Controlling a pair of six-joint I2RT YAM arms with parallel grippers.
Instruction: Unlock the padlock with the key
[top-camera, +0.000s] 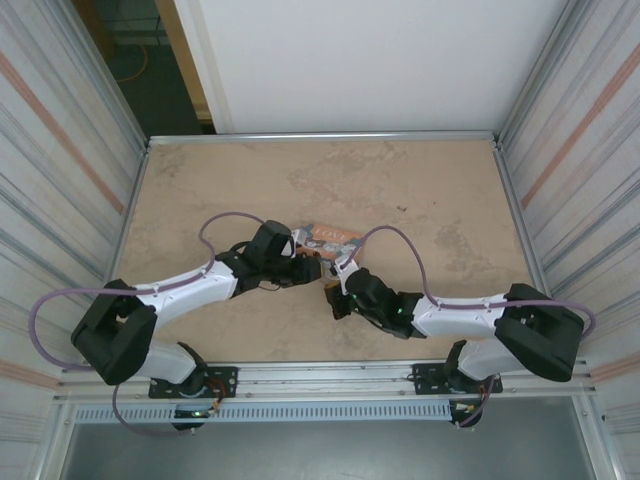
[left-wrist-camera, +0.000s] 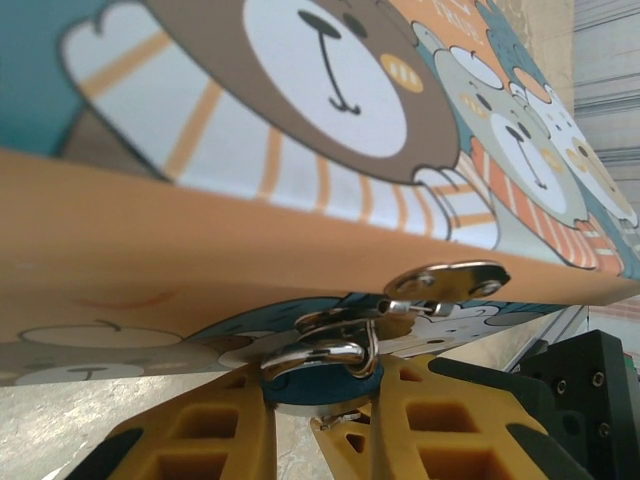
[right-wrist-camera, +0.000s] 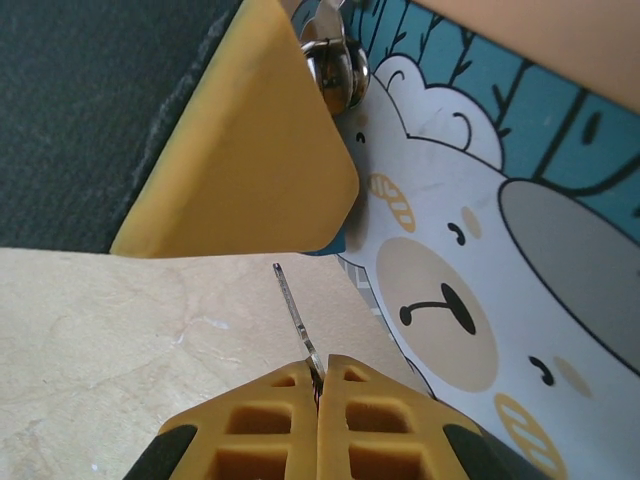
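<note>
- Setting: a beige stone-patterned table (top-camera: 420, 180) enclosed by ribbed metal walls (top-camera: 60, 150); an orange box (top-camera: 330, 237) printed with cartoon bears lies near the table's centre and serves as the reference below.
- Left arm: reaches to the near-left edge of the orange box; the left gripper (left-wrist-camera: 318, 405) sits against the box's front face.
- Left gripper state: the yellow fingers (left-wrist-camera: 200, 430) are closed partway, pinching the blue body of the padlock (left-wrist-camera: 322, 388) from both sides.
- Padlock location: at the front edge of the orange box, just beneath its lid; the silvery shackle (left-wrist-camera: 320, 352) passes through the metal hasp (left-wrist-camera: 447, 280) fixed to the box.
- Right arm: reaches to the near-right side of the orange box; the right gripper (right-wrist-camera: 318, 375) hangs some way above the table, in front of the box's front face.
- Right gripper state: fingers pressed together, pinching the key (right-wrist-camera: 293, 310) by its base.
- Key location: the thin blade projects forward from the fingertips, in front of the orange box; its tip points at one of the left gripper's yellow fingers (right-wrist-camera: 250, 150) and stands just short of it, not touching.
</note>
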